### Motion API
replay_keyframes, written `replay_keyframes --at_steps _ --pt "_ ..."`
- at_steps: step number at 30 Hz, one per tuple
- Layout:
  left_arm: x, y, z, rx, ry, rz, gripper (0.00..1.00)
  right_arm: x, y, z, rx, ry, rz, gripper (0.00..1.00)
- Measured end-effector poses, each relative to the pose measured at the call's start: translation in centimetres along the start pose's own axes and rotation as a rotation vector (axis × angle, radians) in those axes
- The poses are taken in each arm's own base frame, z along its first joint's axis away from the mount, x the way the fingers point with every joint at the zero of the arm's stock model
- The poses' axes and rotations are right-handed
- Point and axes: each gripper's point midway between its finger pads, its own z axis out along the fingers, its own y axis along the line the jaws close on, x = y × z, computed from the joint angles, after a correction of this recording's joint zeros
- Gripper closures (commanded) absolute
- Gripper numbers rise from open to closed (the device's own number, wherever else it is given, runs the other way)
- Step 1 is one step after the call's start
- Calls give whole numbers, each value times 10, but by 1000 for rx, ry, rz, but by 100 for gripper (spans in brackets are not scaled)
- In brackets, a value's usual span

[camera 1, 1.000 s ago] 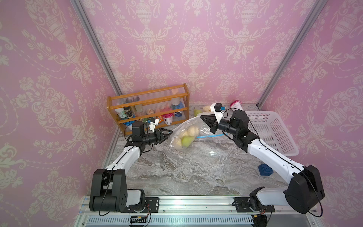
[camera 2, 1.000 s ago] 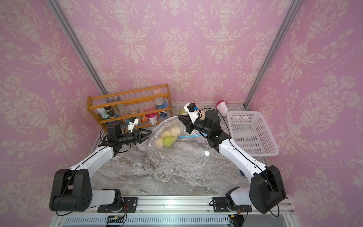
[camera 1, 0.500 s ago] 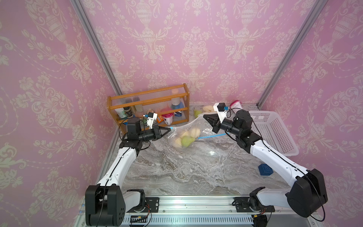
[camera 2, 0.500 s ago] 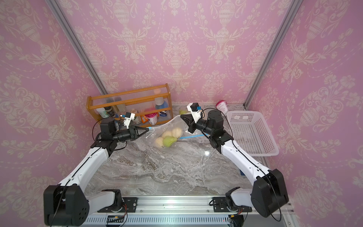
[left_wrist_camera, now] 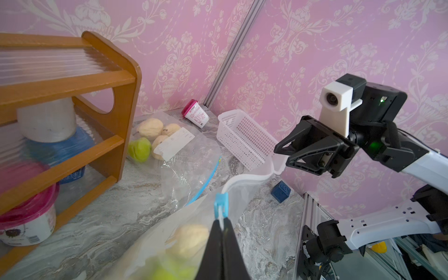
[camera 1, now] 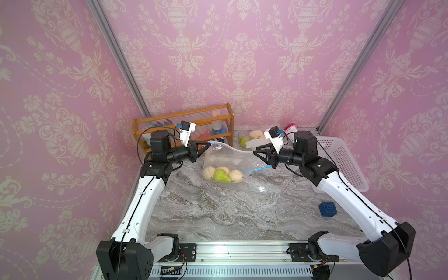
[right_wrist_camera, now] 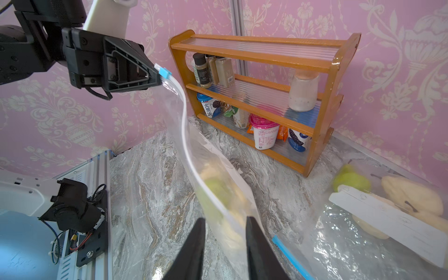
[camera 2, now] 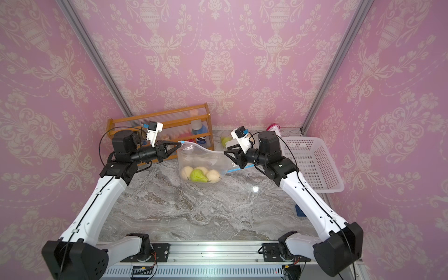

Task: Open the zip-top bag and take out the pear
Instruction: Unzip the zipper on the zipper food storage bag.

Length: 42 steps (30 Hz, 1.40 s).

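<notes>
Marble worktop (camera 1: 218, 213), far end: the bag (camera 1: 230, 157) sags between both arms, green pear (camera 1: 221, 175) low inside among pale ones. Left hand (camera 1: 209, 144) is clamped on its slider corner. The right wrist view shows the right hand (right_wrist_camera: 225, 219) apart, astride the rim. Rack (camera 1: 229, 116) and second bag (left_wrist_camera: 194, 164) stand behind.

zip-top bag (camera 1: 230, 156): clear glossy plastic | tabletop (camera 1: 218, 208): polished marble-look | rack (camera 1: 184, 114): varnished wood | basket (camera 1: 344, 164): white plastic

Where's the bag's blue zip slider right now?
In the left wrist view, the blue slider sticks out just past the shut left claw, at the zip-top bag's raised corner beside the wooden rack.
</notes>
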Motion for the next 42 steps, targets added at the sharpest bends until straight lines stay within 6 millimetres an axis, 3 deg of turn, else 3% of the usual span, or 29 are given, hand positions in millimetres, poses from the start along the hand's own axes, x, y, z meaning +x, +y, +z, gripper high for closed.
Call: replay_keyframes --at_steps 5,7,10,17,24,30,36,42 --pt "-13 1 3 5 18 107 100 -32 30 -9 -90 -15 -42 60" --pt "-10 0 4 19 38 131 100 -38 42 -3 -134 -7 -55 60" --pt "3 0 4 32 80 161 100 -41 49 16 -188 22 -81 67" --pt "43 -14 -5 63 118 318 100 -30 49 67 -279 116 -209 70" --pt "43 -22 -11 70 101 460 100 -28 64 94 -366 133 -344 70" --pt "55 -23 -11 80 108 516 100 -23 83 112 -428 148 -427 69" --pt "53 -22 -11 77 102 553 100 -12 106 123 -463 175 -532 64" --pt "53 -22 -11 74 99 566 100 -11 108 126 -466 182 -578 66"
